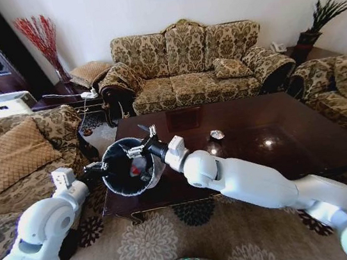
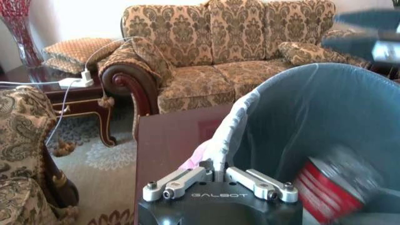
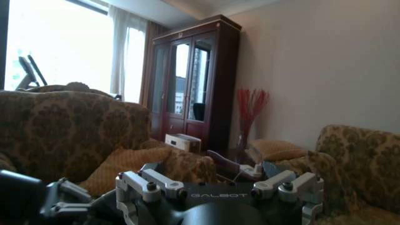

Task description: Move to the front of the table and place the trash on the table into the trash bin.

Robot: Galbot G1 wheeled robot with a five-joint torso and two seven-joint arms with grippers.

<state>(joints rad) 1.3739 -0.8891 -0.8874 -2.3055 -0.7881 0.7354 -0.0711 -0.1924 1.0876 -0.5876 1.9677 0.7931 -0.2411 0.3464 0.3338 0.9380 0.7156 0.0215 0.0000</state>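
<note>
From the head view, the big dark table [image 1: 277,135] stands in front of a patterned sofa [image 1: 186,60]. The left gripper [image 1: 103,167] holds the trash bin [image 1: 127,169] by its rim, up over the near left corner of the table. Its fingers are pinched together on the rim and the bag. The right gripper [image 1: 141,142] reaches over the top of the bin, and its fingers are spread apart with nothing in them. Inside the dark bin there is something red, the bottle [image 1: 141,167]. One small silvery wrapper [image 1: 217,135] lies on the table, well apart from the bin, near the middle. A shiny spot of light sits on the wood beside it.

From the left wrist view, the left gripper [image 2: 218,176] is pressed shut on the whitish bag [image 2: 233,126] at the edge of the bin [image 2: 325,108]. The bottle [image 2: 334,187] with its red label lies down inside the bin, a bit blurry. The table [image 2: 172,145] top shows just behind the gripper, and the sofa [image 2: 231,42] is farther back.

From the right wrist view, the right gripper [image 3: 218,180] has its fingers spread wide and holds nothing. Behind it there is a tall dark cabinet [image 3: 190,84], red twigs in a vase [image 3: 248,110], and a patterned armchair [image 3: 62,131].
</note>
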